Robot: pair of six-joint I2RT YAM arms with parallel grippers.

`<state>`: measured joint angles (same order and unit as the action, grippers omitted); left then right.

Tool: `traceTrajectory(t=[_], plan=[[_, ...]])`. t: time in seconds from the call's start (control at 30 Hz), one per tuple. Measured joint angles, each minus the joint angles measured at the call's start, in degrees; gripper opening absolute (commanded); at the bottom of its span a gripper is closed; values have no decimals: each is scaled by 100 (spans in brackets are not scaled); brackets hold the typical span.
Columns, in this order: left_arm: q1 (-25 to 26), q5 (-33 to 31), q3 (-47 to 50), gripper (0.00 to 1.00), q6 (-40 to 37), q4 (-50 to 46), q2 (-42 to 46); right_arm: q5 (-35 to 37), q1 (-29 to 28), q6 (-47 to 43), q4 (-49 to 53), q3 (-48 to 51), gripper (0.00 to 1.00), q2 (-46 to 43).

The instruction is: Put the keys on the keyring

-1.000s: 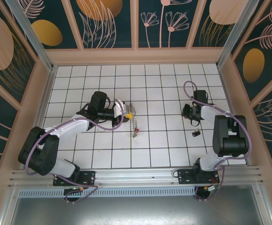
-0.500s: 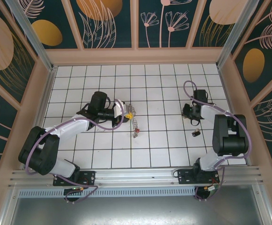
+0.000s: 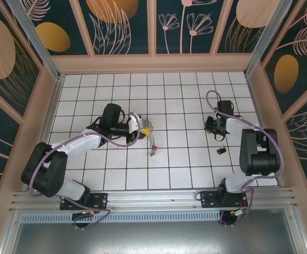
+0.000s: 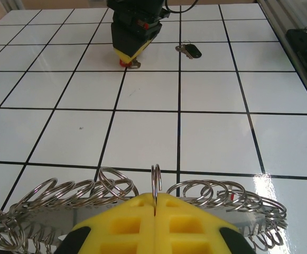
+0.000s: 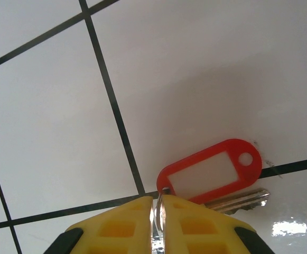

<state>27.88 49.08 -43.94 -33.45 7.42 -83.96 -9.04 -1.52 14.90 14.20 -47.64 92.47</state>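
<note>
Left of the table's middle, the left gripper (image 3: 143,126) is clamping its yellow fingers (image 4: 127,217) flat together on the keyring (image 3: 152,138), which is stretching edge-on toward the near side, its small rings fanning out to both sides in the left wrist view. Toward the right wall (image 3: 259,121), the right gripper (image 5: 157,203) is holding its slightly open fingers around the thin split ring of a red-tagged key (image 5: 208,172), whose tag and metal shaft are sitting low against the white tiles (image 3: 185,169). A dark fob (image 3: 221,150) is lying just beside that gripper on its near side, apart from it. Several bare tiles are separating the two grippers, and open floor is running on toward the far wall and the near rail (image 3: 153,197)
</note>
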Motion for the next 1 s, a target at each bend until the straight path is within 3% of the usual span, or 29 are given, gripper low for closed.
traceTrajectory(t=[0.7, 0.87, 1.0], plan=[[0, 0, 0, 0, -2, -7, 0, 33, -48, -98, 26, -9, 0, -33], [0, 2, 0, 0, 0, -4, 0, -348, -380, -627, -313, 308, 0, -1001], [0, 20, 0, 0, 0, -2, 0, -1174, -837, -1325, -901, 804, 0, -2131]])
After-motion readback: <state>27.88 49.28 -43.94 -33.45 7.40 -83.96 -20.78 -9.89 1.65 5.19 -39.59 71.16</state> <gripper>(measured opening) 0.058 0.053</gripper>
